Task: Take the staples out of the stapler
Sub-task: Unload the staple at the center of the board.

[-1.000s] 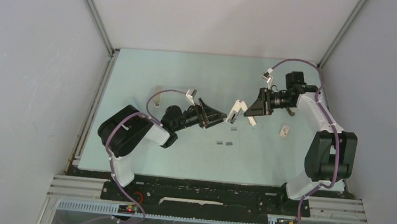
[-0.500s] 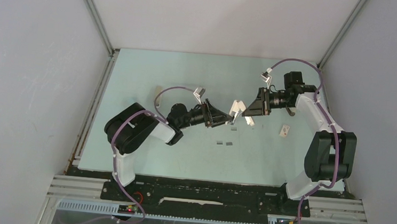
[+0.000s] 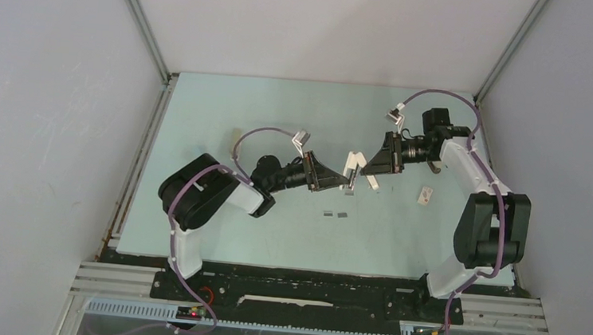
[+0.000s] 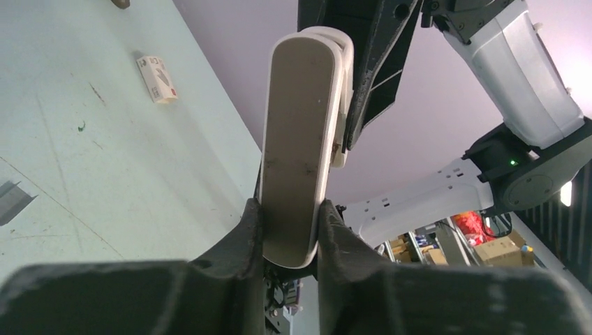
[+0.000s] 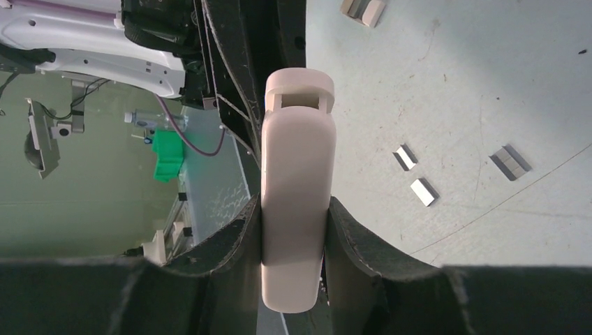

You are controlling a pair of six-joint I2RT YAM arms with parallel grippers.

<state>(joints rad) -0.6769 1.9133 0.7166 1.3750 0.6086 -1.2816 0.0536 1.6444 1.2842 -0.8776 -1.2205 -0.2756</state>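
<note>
**Stapler (image 3: pixel 350 172) gripped from both ends over the table**

Top external view: the white stapler hangs between the two arms above the middle of the pale green table (image 3: pixel 225 114). The left gripper (image 3: pixel 334 179) meets it from the left and the right gripper (image 3: pixel 364 167) from the right. Both are closed on it. Two short dark staples (image 3: pixel 341 215) lie on the table nearer the arm bases, apart from the stapler. A small white box (image 3: pixel 425 195) lies to the right, near the right arm.

Left wrist view: the left gripper's dark fingers (image 4: pixel 336 234) press on either side of the stapler's lower end, with no gap showing. The stapler's flat, scuffed face points at the camera. Its upper end sits in the black jaws of the right gripper. The printed box (image 4: pixel 157 78) lies on the table at upper left, and a grey strip of staples (image 4: pixel 12 199) shows at the left edge.

Right wrist view: the right gripper's fingers (image 5: pixel 234 234) clamp the stapler's near end. Its rounded, notched far end points towards the left gripper's dark body. On the table to the right lie three short strips, each apart from the others.
</note>
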